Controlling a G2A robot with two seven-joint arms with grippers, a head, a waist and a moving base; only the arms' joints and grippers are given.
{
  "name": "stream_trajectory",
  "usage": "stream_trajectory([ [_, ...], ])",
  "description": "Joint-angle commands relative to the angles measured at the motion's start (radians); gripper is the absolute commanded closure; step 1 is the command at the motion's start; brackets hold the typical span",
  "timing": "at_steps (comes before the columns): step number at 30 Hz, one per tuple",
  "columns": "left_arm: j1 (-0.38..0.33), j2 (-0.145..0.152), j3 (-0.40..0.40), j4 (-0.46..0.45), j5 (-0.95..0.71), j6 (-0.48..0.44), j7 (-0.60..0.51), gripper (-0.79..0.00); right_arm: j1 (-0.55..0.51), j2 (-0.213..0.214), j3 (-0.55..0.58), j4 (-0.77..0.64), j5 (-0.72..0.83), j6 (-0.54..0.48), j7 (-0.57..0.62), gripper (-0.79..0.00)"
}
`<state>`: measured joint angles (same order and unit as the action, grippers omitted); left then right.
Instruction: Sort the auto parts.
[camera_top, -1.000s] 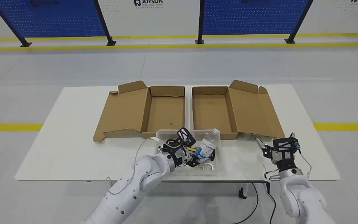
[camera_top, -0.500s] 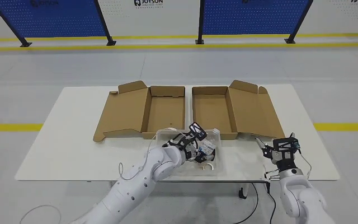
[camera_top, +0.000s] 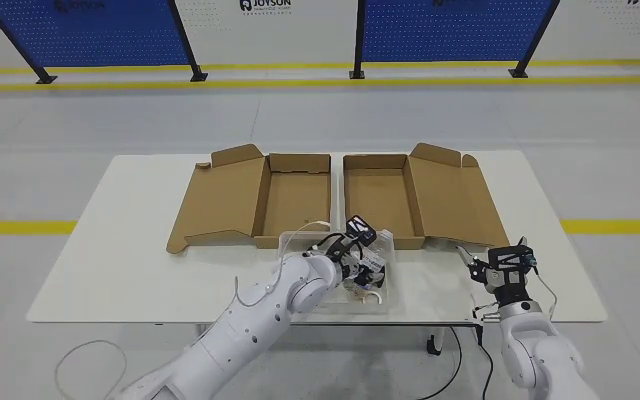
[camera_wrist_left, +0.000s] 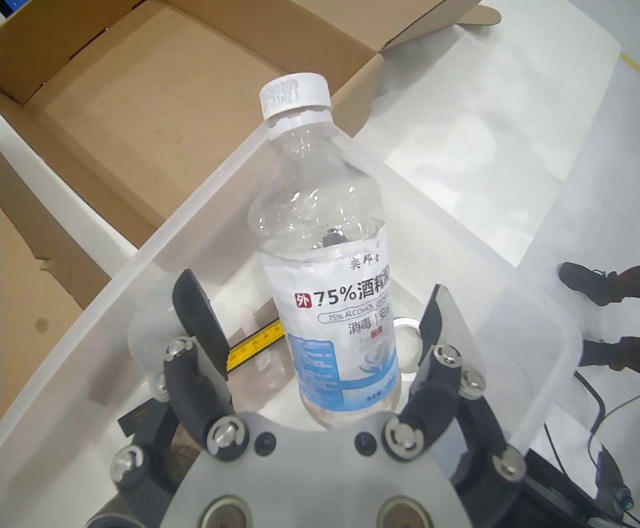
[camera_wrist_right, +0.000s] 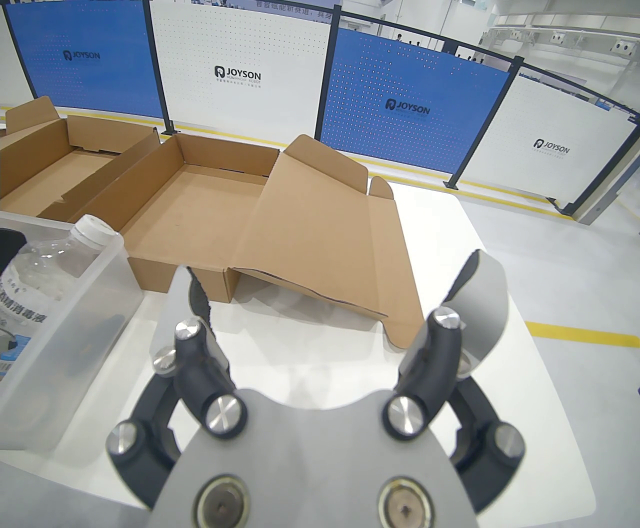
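Straddling bottle: L gripper wide open, nothing held; bottle axis points away, cap far; R gripper open, empty, well apart.

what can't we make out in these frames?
- Top view: the left gripper and its wrist cover most of the bin floor.
- Left wrist view: the bottle hides what lies under it; a yellow strip and a metal ring show only in part.
- Right wrist view: the edge cuts off the bin; its frosted wall blurs the dark parts.
- Top view: white curved piece, too small to name.
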<state>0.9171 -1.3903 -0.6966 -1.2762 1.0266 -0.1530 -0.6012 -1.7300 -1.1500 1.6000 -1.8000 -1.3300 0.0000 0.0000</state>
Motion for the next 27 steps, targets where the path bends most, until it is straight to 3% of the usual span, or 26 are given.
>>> stream_trajectory([
  [1, -0.003, -0.005, 0.007, 0.01, 0.001, -0.001, 0.0, -0.671, 0.0, 0.0, 0.0, 0.0, 0.0, 0.0, 0.0, -0.785],
  [4, -0.007, -0.013, 0.015, 0.024, -0.004, -0.002, 0.003, -0.622, 0.0, 0.0, 0.0, 0.0, 0.0, 0.0, 0.0, -0.785],
  [5, -0.008, -0.016, 0.018, 0.03, -0.008, -0.004, 0.004, -0.573, 0.0, 0.0, 0.0, 0.0, 0.0, 0.0, 0.0, -0.785],
  [8, -0.013, -0.023, 0.023, 0.048, -0.018, -0.009, 0.012, -0.579, 0.0, 0.0, 0.0, 0.0, 0.0, 0.0, 0.0, -0.785],
  [9, -0.014, -0.026, 0.025, 0.054, -0.019, -0.008, 0.014, -0.523, 0.0, 0.0, 0.0, 0.0, 0.0, 0.0, 0.0, -0.785],
  [15, -0.024, -0.04, 0.032, 0.089, -0.033, -0.015, 0.026, -0.554, 0.0, 0.0, 0.0, 0.0, 0.0, 0.0, 0.0, -0.785],
  [19, -0.03, -0.048, 0.035, 0.107, -0.035, -0.017, 0.03, -0.533, 0.0, 0.0, 0.0, 0.0, 0.0, 0.0, 0.0, -0.785],
  [27, -0.033, -0.059, 0.031, 0.127, -0.032, -0.013, 0.044, -0.246, 0.0, 0.0, 0.0, 0.0, 0.0, 0.0, 0.0, -0.785],
])
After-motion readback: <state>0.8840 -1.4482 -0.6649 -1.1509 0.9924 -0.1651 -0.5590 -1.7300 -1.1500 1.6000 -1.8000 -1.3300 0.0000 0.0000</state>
